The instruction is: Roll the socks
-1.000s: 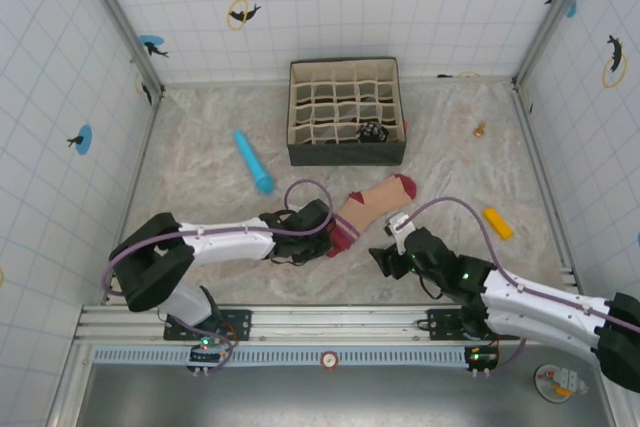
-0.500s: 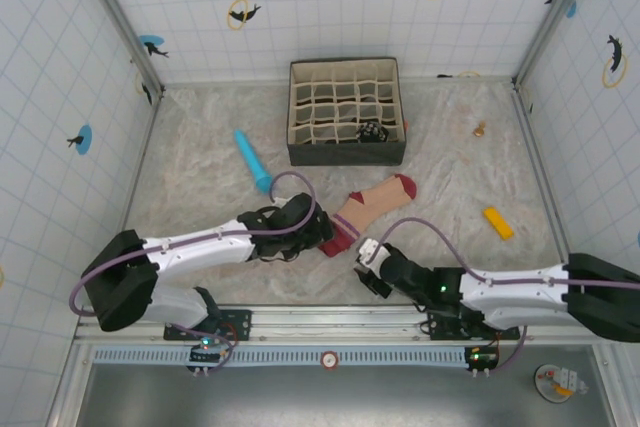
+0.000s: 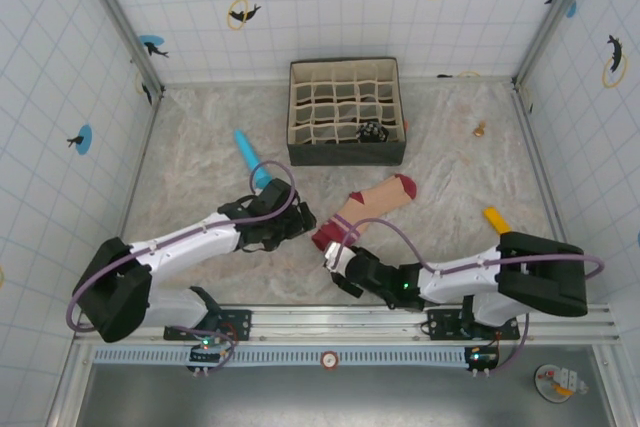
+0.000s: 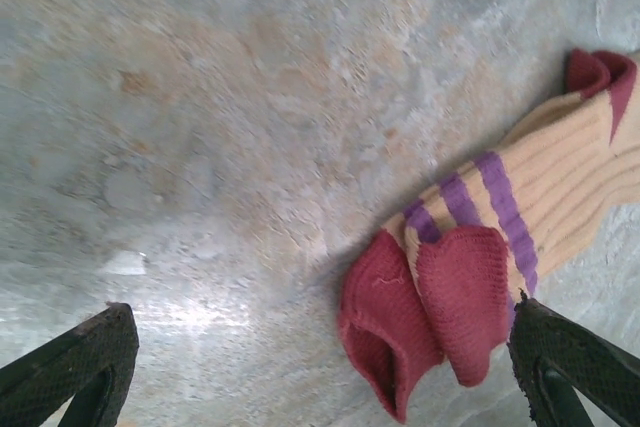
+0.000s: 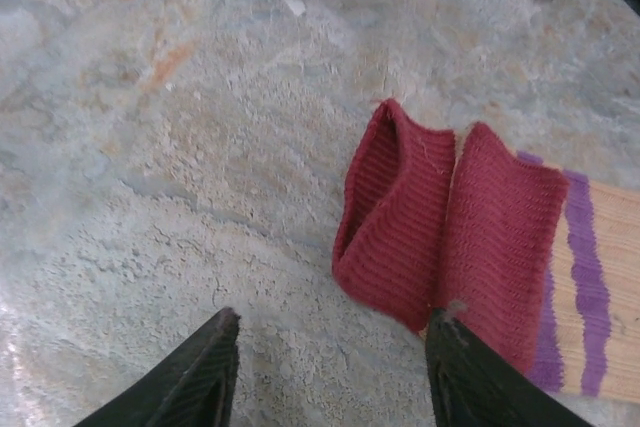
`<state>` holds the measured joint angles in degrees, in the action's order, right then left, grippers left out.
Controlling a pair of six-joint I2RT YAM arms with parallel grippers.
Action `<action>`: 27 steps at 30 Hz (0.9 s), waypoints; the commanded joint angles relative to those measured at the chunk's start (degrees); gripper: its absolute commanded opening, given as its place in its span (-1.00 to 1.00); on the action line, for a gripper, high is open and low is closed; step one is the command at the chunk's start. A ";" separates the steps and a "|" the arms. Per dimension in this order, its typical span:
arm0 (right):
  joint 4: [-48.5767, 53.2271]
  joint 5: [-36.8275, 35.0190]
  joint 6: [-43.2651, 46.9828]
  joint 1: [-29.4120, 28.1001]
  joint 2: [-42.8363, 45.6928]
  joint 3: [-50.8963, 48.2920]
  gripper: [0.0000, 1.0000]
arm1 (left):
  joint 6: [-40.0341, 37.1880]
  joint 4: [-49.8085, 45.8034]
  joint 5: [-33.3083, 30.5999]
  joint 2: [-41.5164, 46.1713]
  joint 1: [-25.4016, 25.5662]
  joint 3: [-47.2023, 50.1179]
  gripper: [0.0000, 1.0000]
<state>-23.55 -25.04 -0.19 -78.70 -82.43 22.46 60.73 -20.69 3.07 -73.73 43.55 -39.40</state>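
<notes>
Peach sock (image 3: 372,202) lies flat on mottled tabletop (image 3: 200,177), just in front of organizer box (image 3: 346,155), maroon cuff (image 5: 420,237) doubled over at end nearest arm bases. We see left gripper (image 3: 300,222) just beside cuff, jaws spread wide, holding nothing. Right gripper (image 3: 338,259) hovers at cuff's near edge, jaws partly apart, empty; one fingertip (image 5: 470,367) overlaps cuff. Blue cylinder (image 3: 252,159) lies apart, to left.

Bare table (image 5: 150,147) beside peach sock (image 5: 440,237)
</notes>
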 commanded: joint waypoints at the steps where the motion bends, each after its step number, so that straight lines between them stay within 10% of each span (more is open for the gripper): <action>1: -3.95 -2.06 0.18 -0.23 -2.96 2.55 0.00 | -3.15 -3.17 0.99 1.83 -1.42 0.20 0.95; 27: -3.29 -4.51 -5.87 4.62 -11.83 9.78 -1.00 | -2.87 -1.52 2.61 2.94 -1.98 2.90 0.88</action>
<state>-27.73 -32.25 -3.03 -75.64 -97.36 31.14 58.48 -21.87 5.13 -71.44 41.93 -37.21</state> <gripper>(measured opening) 0.055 0.950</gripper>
